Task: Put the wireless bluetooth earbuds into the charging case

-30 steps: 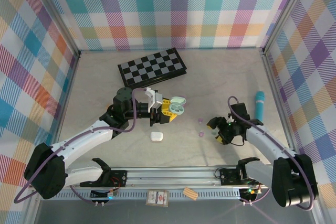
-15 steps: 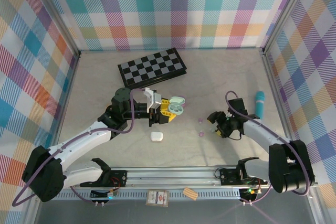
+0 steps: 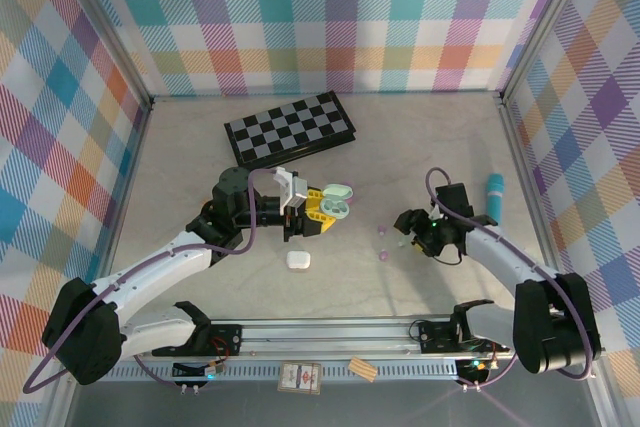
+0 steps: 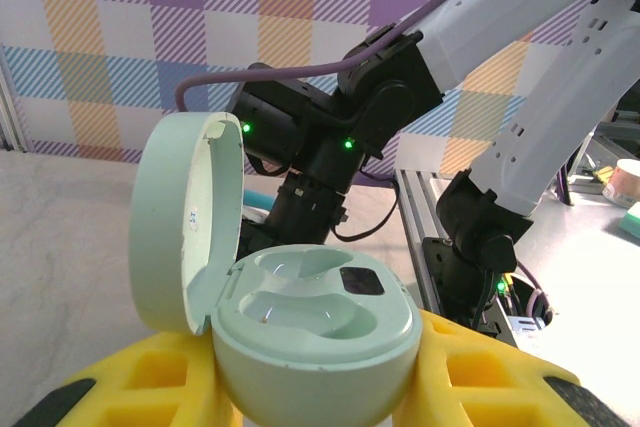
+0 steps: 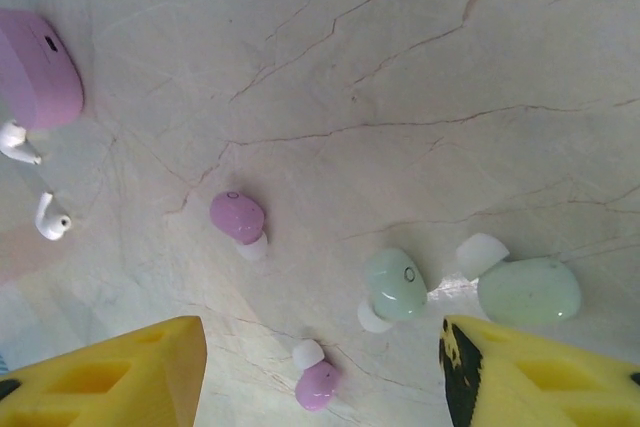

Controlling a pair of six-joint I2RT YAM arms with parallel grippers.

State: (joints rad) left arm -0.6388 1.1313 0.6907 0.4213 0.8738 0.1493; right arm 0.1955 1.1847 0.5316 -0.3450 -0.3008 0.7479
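My left gripper [image 3: 322,209] is shut on the open mint-green charging case [image 4: 315,327], which sits between the yellow fingers [image 4: 490,377]. Its lid [image 4: 185,222] stands up on the left and both wells are bare. My right gripper [image 5: 322,347] hangs open just above the table over loose earbuds. Two mint-green earbuds [image 5: 395,287] [image 5: 528,290] lie by its right finger [image 5: 540,372]. One lilac earbud [image 5: 318,384] lies between the fingertips, another [image 5: 238,217] lies further off. Two white earbuds [image 5: 50,219] rest at the left edge. From above, the right gripper [image 3: 408,230] sits right of the lilac earbuds [image 3: 380,230].
A lilac case [image 5: 35,67] lies closed beyond the white buds. A white case [image 3: 298,259] sits in front of the left gripper. A folded chessboard [image 3: 290,127] lies at the back and a teal tube [image 3: 494,197] at the right wall.
My right gripper has moved a little away from the base, and its jaws have narrowed slightly. The left arm and the case have stayed put.
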